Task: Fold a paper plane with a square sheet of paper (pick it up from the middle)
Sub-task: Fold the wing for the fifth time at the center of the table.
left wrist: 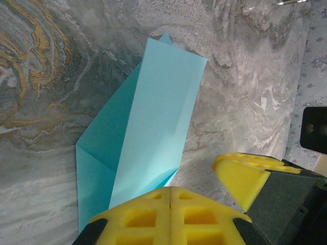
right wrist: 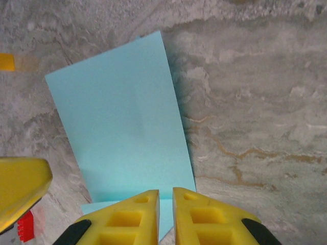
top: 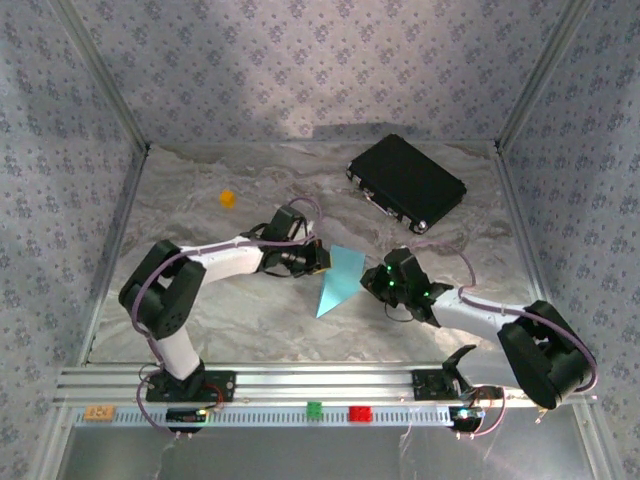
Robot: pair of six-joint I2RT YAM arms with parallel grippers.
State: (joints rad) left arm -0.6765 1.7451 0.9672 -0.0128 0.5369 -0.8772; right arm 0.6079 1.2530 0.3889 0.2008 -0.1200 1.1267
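Observation:
The light-blue sheet of paper [top: 338,280] lies partly folded in the middle of the marble table, between my two grippers. In the left wrist view the paper [left wrist: 153,112] shows a diagonal crease, and a paler flap runs up to my left gripper [left wrist: 170,188], whose jaws are pressed together on the flap's near edge. From above, my left gripper [top: 322,258] sits at the sheet's upper left corner. My right gripper [top: 372,280] is at the sheet's right edge. In the right wrist view the right gripper [right wrist: 165,191] keeps a narrow gap over the paper [right wrist: 122,122], whose blue shows through it.
A black case [top: 406,182] lies at the back right. A tiny orange cube [top: 227,198] sits at the back left. Small green [top: 314,409] and red [top: 359,412] bricks rest on the near rail. Patterned walls enclose the table.

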